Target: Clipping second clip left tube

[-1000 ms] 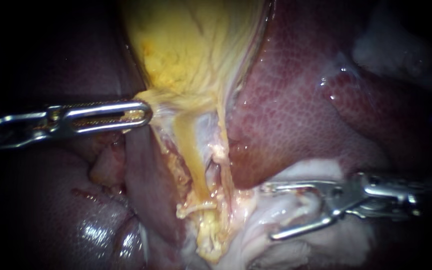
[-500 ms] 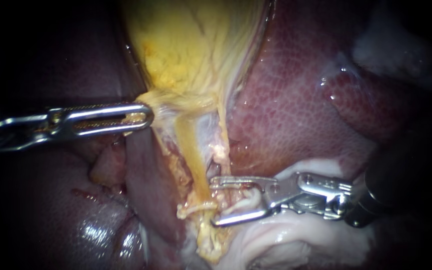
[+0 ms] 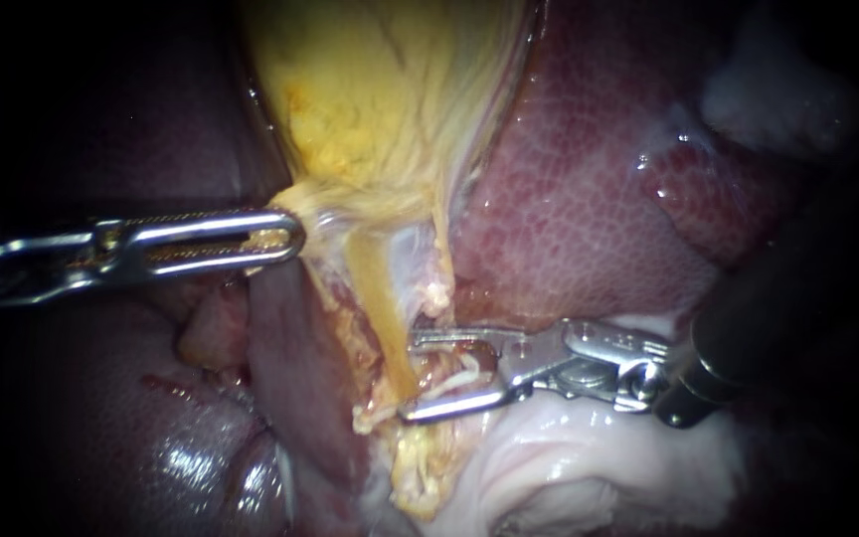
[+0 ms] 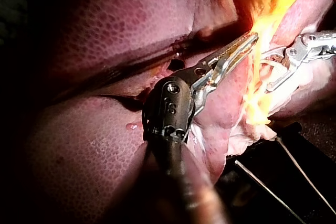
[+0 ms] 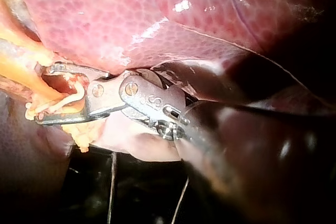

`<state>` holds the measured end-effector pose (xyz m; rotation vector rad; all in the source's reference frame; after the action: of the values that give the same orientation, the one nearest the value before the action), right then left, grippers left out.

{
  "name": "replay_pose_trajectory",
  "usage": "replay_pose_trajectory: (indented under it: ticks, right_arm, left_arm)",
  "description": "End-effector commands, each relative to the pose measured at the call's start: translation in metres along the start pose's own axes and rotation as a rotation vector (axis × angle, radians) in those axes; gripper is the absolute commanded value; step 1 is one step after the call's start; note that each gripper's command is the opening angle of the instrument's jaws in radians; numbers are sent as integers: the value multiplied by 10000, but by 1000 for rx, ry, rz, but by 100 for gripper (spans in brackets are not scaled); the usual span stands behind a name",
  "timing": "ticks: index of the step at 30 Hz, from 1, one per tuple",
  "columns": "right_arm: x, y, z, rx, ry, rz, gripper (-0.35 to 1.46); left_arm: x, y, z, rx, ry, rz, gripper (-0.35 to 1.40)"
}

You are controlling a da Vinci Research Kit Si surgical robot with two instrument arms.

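left silver slotted-jaw instrument [image 3: 288,234]: jaws clamped on yellow gallbladder [image 3: 380,99] neck. right silver instrument [image 3: 410,378]: jaws apart, straddling thin yellow tube [image 3: 385,318], beside dark red liver [image 3: 569,219].

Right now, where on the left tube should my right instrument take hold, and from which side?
Likely its bare lower stretch, crosswise from the right. The left tube runs straight down from the gallbladder, which the left instrument grips, so a sideways approach meets it square; the right instrument stands open astride it there.
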<state>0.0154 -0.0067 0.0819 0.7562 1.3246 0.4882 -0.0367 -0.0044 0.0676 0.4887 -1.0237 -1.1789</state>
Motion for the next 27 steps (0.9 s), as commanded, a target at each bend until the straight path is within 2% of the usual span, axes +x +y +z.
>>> replay_pose_trajectory:
  ticks: [1, 6, 14, 18, 27]
  right_arm:
    - [0, 0, 2, 4, 0, 5, 60]
    - [-4, -3, 13, 46, -9, 22, 60]
    - [0, -30, 22, 155, -20, 44, 60]
    - [4, -38, 31, 200, -28, 46, 60]
    - [8, -31, 58, 210, -6, 51, 59]
  left_arm:
    - [1, 0, 0, 1, 0, 0, -35]
    - [1, 1, 1, 1, 0, 0, -35]
    - [0, 10, 2, 4, 2, 2, -35]
    - [0, 19, 3, 5, 2, 2, -35]
    - [3, 18, 7, 2, 0, 3, -35]
